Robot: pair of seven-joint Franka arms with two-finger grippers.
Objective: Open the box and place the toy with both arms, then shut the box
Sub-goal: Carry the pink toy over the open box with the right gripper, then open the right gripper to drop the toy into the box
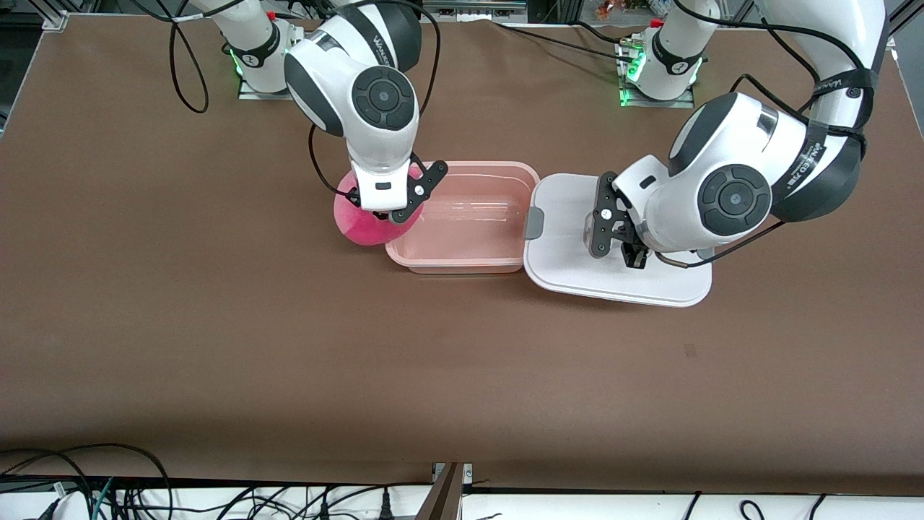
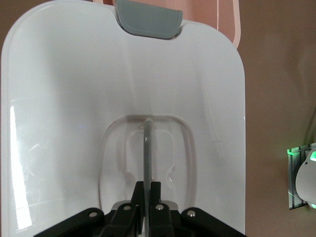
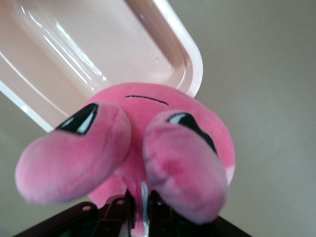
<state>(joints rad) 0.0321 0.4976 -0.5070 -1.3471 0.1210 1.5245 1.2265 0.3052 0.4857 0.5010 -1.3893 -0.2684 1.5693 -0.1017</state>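
Toy (image 1: 364,220): pink plush held up by the right gripper (image 1: 390,214), fingers clamped on it, over the box's rim at the right arm's end.
Box (image 1: 462,267): open and empty; its long axis runs 9 to 3 o'clock, the opening at 3 o'clock from the toy.
Lid (image 1: 570,260): held above the table beside the box.
Left gripper (image 1: 626,249): closed on the lid's centre handle (image 2: 146,153).
Nearer arm: right.

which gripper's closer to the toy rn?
Right. The right gripper is shut on the toy beside the box; the left gripper grips the lid handle.
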